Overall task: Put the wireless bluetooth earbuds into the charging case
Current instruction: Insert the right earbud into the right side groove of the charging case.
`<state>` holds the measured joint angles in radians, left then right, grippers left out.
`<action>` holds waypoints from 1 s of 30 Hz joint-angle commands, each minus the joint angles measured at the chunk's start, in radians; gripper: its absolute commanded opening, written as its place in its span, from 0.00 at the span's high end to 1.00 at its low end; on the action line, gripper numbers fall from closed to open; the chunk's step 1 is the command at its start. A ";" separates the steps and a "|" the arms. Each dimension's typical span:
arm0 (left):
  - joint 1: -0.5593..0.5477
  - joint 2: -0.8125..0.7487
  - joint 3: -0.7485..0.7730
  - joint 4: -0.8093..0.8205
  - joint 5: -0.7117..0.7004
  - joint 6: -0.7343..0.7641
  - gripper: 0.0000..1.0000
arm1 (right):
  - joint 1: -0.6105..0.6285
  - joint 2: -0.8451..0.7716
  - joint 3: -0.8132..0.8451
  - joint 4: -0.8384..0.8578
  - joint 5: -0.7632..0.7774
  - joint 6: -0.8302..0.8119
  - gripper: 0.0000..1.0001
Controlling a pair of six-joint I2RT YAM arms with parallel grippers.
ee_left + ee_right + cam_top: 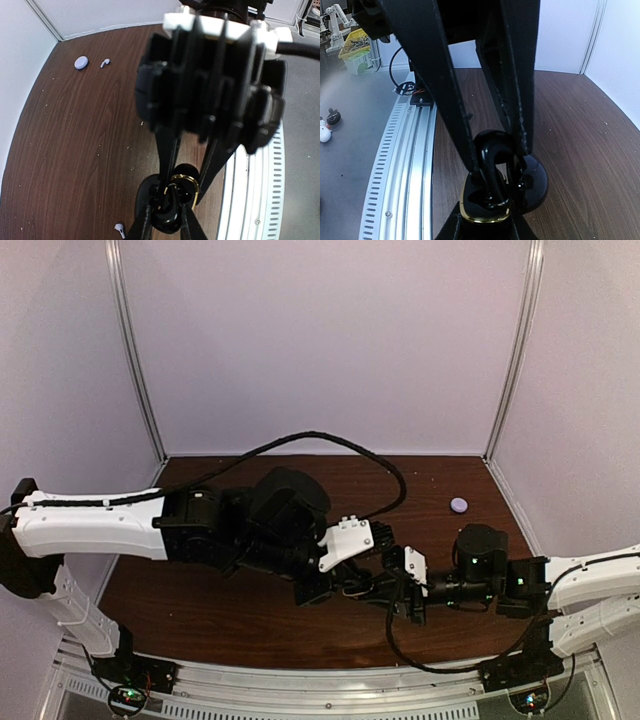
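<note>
The charging case (169,207) is held up above the table (200,615), in the middle and close to the front edge. The left gripper (167,227) reaches it from the left and the right gripper (487,225) from the right. The case is between the fingers of both. Near the case, a little behind it, one earbud (120,229) lies on the table. Far back on the right lies a small round thing (458,504), with another earbud (105,63) just beside it.
</note>
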<state>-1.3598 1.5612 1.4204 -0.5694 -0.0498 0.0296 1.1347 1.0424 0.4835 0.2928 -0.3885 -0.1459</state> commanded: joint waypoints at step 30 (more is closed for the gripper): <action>-0.036 0.054 0.117 -0.052 -0.047 0.004 1.00 | 0.019 -0.024 0.020 0.050 -0.013 0.016 1.00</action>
<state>-1.3876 1.6024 1.4899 -0.6674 -0.0944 0.0357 1.1358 1.0309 0.4835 0.2874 -0.3885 -0.1284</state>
